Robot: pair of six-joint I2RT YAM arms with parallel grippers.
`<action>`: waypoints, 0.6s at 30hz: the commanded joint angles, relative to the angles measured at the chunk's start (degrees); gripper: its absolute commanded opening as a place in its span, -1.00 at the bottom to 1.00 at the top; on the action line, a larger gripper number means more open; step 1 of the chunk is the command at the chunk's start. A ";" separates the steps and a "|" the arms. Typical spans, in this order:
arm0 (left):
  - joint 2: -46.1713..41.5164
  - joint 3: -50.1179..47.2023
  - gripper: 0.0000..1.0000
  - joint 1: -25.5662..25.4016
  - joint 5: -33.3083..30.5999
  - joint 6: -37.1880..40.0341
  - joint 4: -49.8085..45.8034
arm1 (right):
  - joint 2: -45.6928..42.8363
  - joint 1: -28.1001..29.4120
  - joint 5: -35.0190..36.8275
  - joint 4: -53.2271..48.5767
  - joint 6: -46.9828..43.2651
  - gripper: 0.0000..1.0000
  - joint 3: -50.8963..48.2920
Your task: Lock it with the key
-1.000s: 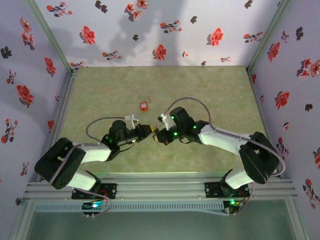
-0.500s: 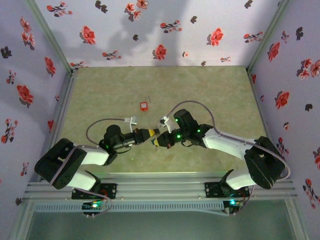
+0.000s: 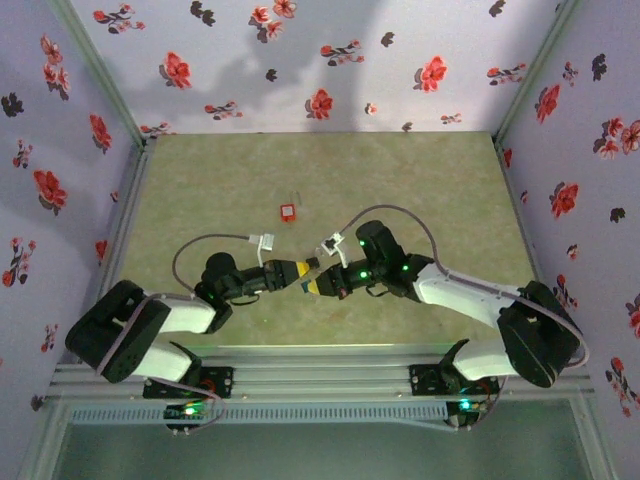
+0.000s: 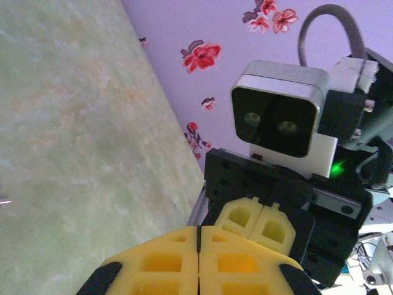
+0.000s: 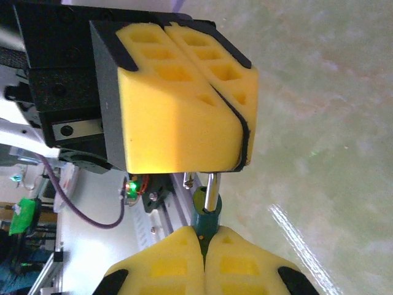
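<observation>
Nothing legible anywhere — no words, brands, numbers or signs. The walls (image 3: 230, 40) bear a printed pattern (red and dark flowers), not lettering.

Matt yellow foam pads (image 5: 184, 104); padlock shackle shiny metal; tabletop (image 5: 319, 123) glossy.

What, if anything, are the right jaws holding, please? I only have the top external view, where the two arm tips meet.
Observer: The right wrist view shows the right gripper shut on the padlock, pinching its dark body, with the silvery shackle pointing outward.
Operator: Thank you. Where does the shackle end?
Observer: It meets the edge of the shut left gripper; whether that one pinches it I cannot tell.
</observation>
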 commanded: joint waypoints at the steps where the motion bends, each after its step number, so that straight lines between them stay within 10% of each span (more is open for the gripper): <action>1: -0.88 -1.41 -1.00 -0.38 -0.48 3.09 -2.44 | -3.47 0.63 -9.93 12.06 1.63 -1.00 0.39; 18: -6.75 -1.56 -1.00 -6.21 -0.46 4.24 -2.55 | -4.33 0.12 -12.12 17.69 4.61 -1.00 0.60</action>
